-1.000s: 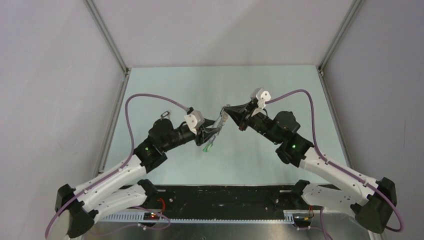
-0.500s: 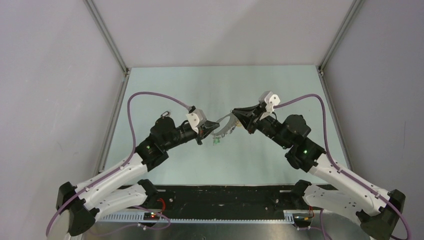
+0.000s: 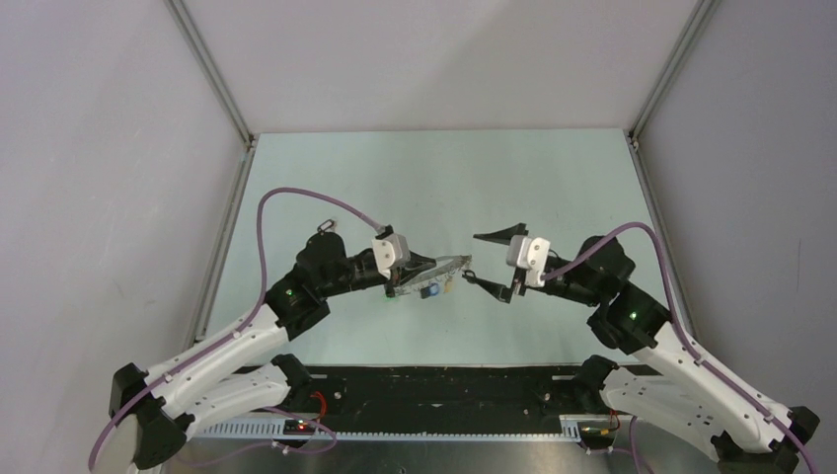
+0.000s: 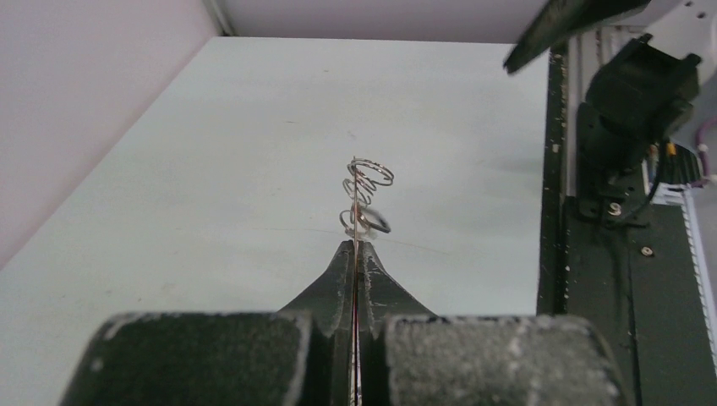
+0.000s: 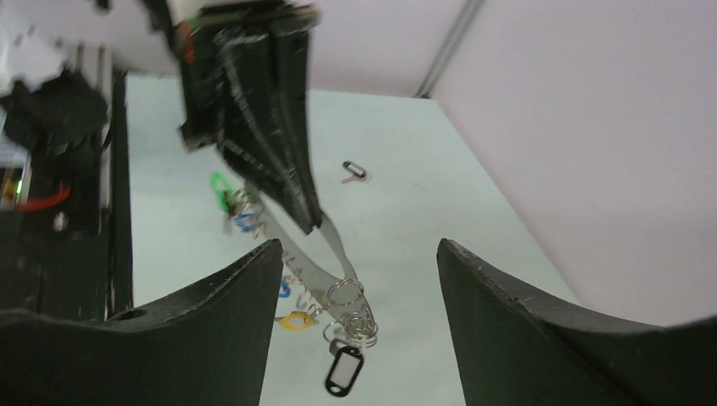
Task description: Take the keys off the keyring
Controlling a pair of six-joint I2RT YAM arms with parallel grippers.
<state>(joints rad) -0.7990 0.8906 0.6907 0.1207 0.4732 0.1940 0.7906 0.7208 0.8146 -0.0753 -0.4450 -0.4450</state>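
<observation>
The keyring (image 3: 450, 264) is a thin grey loop held above the table, and my left gripper (image 3: 426, 265) is shut on its left end. In the left wrist view the jaws (image 4: 356, 247) pinch the ring edge-on, with small split rings (image 4: 369, 172) past the tips. From the right wrist view the keyring (image 5: 342, 257) carries keys with a black tag (image 5: 344, 372), a yellow tag (image 5: 296, 320), a blue tag (image 5: 245, 222) and a green tag (image 5: 220, 188). My right gripper (image 3: 484, 262) stands open just right of the ring's free end, touching nothing; its fingers (image 5: 211, 313) frame the ring.
One loose key with a dark head (image 5: 355, 171) lies on the pale green table (image 3: 553, 188) beyond the ring. Grey walls with metal rails (image 3: 212, 74) enclose the table. The black base strip (image 3: 444, 385) runs along the near edge.
My right gripper has let go of the ring, opened wide and drawn back to the right. The left gripper has shut on the ring and swung it down to lie nearly level.
</observation>
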